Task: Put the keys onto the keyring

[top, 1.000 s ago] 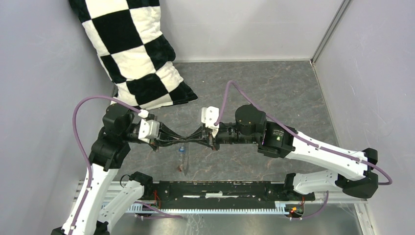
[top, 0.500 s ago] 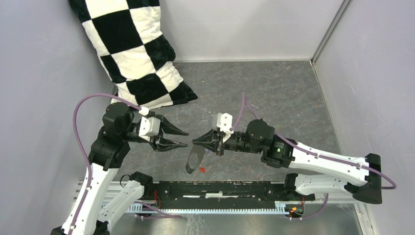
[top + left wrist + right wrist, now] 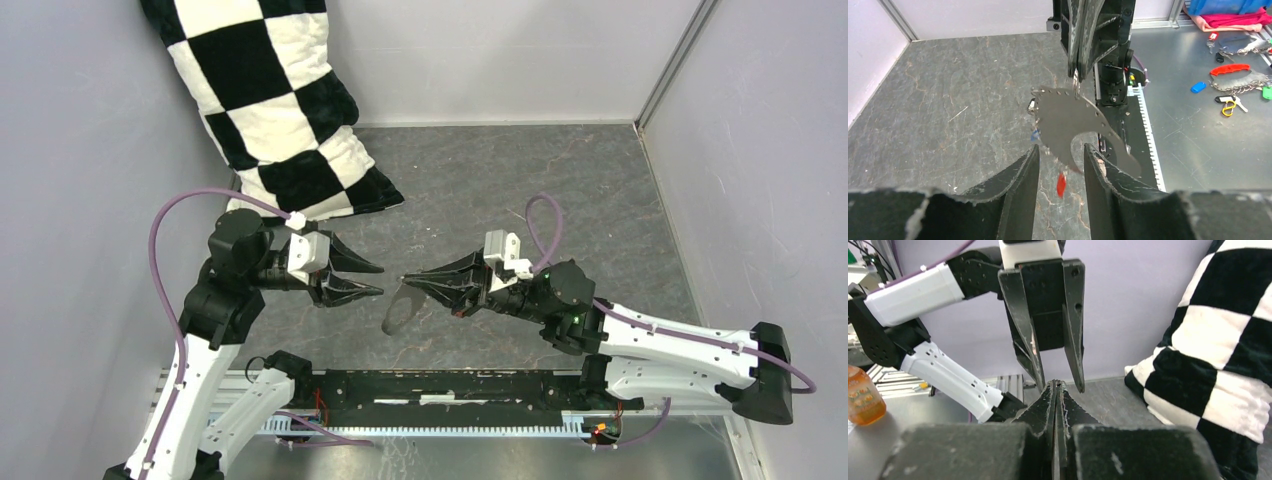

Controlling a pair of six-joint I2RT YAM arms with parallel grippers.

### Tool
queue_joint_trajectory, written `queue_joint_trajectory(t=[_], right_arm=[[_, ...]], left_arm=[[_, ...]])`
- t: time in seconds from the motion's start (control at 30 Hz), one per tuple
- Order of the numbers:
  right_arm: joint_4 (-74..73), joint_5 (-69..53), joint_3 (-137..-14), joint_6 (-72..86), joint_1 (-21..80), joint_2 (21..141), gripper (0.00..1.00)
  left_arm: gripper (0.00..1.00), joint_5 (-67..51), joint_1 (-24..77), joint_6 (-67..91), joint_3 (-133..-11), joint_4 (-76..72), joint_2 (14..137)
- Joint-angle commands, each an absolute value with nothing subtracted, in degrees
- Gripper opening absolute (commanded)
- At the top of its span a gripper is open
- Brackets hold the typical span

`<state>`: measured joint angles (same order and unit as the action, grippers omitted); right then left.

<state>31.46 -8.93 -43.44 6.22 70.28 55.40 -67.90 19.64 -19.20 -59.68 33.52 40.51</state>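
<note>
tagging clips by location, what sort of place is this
Probably a lab robot test cell: plain panel walls box in a dark tabletop, two arms bolted to a rail, loose keys littering a metal bench.

Top ext. cam: fixed high, behind arm bases, looks down over whole table (image 3: 560, 170). L wrist cam: close-up past own jaws, faces right gripper (image 3: 1077, 75). R wrist cam: close-up, faces left gripper (image 3: 1060, 385), pillow (image 3: 1218, 350) beyond. Shared by all: gap btw. both grippers' tips.
</note>
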Motion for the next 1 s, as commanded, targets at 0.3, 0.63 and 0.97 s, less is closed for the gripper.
queue_joint_trajectory(t=[0.3,0.63,0.97], right_arm=[[46.9,-10.49,-41.86,9.91,70.45,56.88,0.01],[53.6,-10.31,-40.09,11.77,70.49,59.1,0.01],[58.65,-10.17,-39.99,13.72,70.44,61.86,0.01]], left_arm=[[0.4,-69.5,19.69,0.56,-54.94,13.54,39.94],[0.36,-73.52,19.9,12.29,-54.03,3.69,39.64],[0.35,-75.32,20.21,8.67,-54.98,8.66,39.83]])
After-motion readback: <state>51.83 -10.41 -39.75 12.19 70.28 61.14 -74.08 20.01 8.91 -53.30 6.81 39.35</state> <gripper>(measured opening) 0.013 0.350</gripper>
